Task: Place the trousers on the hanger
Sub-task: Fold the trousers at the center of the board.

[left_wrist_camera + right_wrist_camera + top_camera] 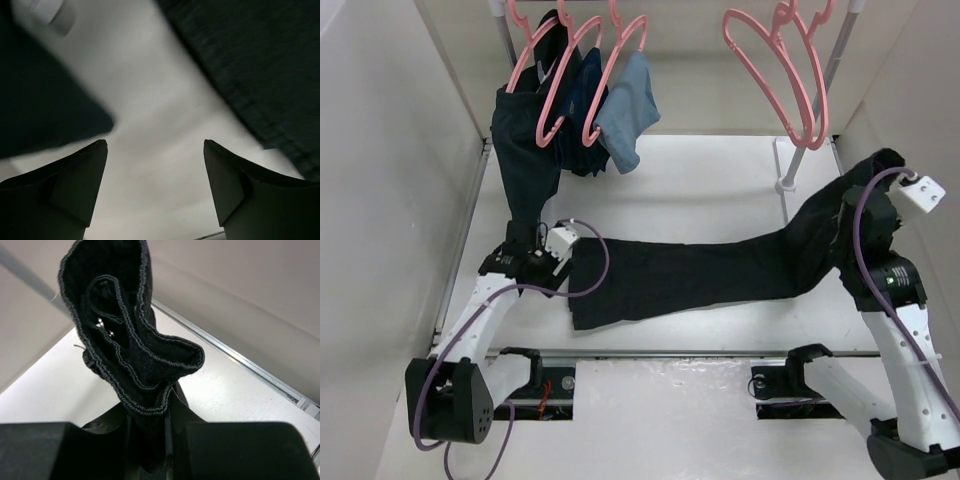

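Note:
The black trousers [700, 270] lie stretched across the table from left to right. Their right end is lifted off the table, and my right gripper [868, 200] is shut on it. In the right wrist view a bunched seamed edge of the trousers [135, 350] rises from between the closed jaws of the right gripper [150, 412]. My left gripper [532, 238] stands open just left of the trousers' left end. The left wrist view shows its fingers [95, 165] wide apart with bare table between them and the trousers [260, 60] at upper right. Empty pink hangers [790, 70] hang at the back right.
More pink hangers [560, 80] at back left carry a dark garment [525, 150], a navy one [582, 120] and a light blue cloth [630, 110]. The dark garment hangs down to my left gripper. A rack post [788, 165] stands on the table at back right. Walls close in both sides.

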Motion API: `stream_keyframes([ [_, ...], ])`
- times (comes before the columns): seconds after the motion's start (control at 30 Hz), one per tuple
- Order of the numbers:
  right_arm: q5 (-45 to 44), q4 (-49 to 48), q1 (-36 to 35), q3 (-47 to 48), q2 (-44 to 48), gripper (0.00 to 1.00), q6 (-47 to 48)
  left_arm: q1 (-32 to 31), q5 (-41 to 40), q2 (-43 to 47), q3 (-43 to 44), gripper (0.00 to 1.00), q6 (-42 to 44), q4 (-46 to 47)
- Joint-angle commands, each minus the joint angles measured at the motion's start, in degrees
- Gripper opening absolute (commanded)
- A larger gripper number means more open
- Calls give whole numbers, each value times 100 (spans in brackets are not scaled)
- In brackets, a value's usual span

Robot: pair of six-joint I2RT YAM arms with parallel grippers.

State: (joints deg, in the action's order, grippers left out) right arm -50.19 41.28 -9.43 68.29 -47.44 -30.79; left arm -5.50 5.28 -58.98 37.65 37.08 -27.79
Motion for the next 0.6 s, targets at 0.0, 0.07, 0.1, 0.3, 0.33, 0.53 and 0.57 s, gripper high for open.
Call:
stream_keyframes([
  [0.0, -913, -120, -568, -201, 103, 0, 117, -205, 1122, -114, 401, 75, -192, -323],
  [0.07, -913, 20, -682, -255, 103, 0, -85, -268, 1747, -175, 620, 75, -140, -463],
  [0.1, -913, 73, -770, -307, 103, 0, -138, -268, 1879, -175, 708, 75, -140, -464],
  [0.3, -965, 126, -1139, -360, -2, 0, -191, -373, 1584, -929, 990, 76, -429, 131],
  [0.33, -966, 126, -1209, -430, -2, 0, -191, -425, 1442, -1140, 990, 76, -499, 247],
  [0.53, -1185, 389, -1491, -483, -55, 0, -384, -706, 1546, -2495, 1499, 62, -781, 301],
  [0.57, -1255, 512, -1491, -483, -55, 0, -454, -707, 1468, -2565, 1587, 46, -781, 301],
])
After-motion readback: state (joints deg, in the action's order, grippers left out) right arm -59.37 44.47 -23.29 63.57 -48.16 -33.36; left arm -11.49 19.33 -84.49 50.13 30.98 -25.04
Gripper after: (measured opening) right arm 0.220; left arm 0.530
